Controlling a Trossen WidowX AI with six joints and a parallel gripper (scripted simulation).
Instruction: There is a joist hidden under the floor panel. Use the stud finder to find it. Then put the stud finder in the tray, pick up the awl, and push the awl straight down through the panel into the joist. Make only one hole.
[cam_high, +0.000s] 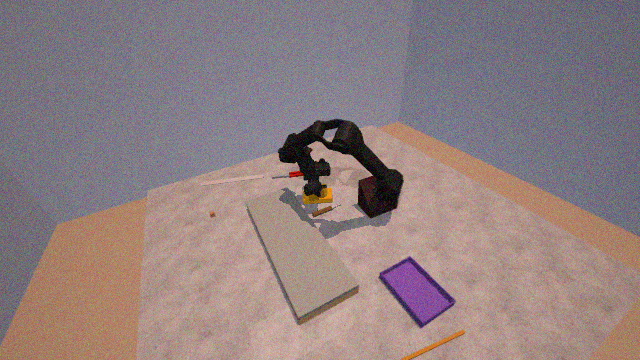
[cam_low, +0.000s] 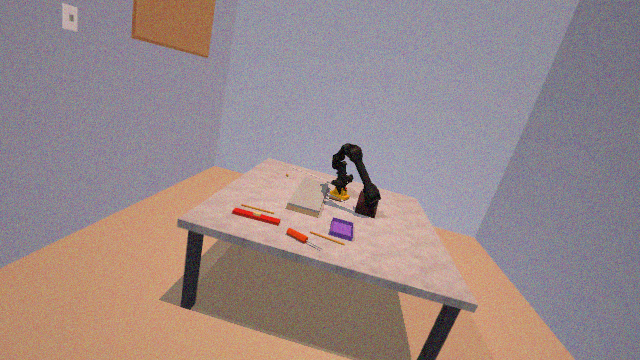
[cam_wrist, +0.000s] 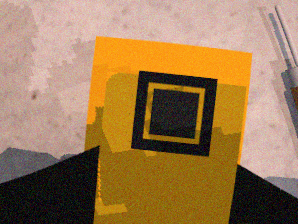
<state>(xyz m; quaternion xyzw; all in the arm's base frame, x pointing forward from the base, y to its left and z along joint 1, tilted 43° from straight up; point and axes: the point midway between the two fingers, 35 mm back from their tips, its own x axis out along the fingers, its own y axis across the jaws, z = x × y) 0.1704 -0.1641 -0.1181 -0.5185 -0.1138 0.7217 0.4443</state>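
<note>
The yellow stud finder (cam_high: 325, 198) (cam_low: 344, 198) (cam_wrist: 175, 185) lies flat on the table by the far end of the panel, its black square facing up. My gripper (cam_high: 315, 195) (cam_low: 340, 192) (cam_wrist: 162, 158) points down and is shut on the stud finder, one finger on each side. The awl (cam_high: 322, 211) (cam_wrist: 295, 95), with a brown handle and thin metal shaft, lies on the table close beside the stud finder. The grey floor panel (cam_high: 300, 255) (cam_low: 308, 196) lies flat; no joist shows. The purple tray (cam_high: 417, 291) (cam_low: 341, 229) holds nothing.
A red-handled screwdriver (cam_high: 295, 174) and a pale strip (cam_high: 232, 180) lie beyond the panel. A small orange block (cam_high: 212, 214) (cam_low: 287, 175) lies left. A red level (cam_low: 256, 216), an orange screwdriver (cam_low: 297, 235) and two pencils (cam_low: 327, 238) (cam_low: 257, 208) lie towards the near edge.
</note>
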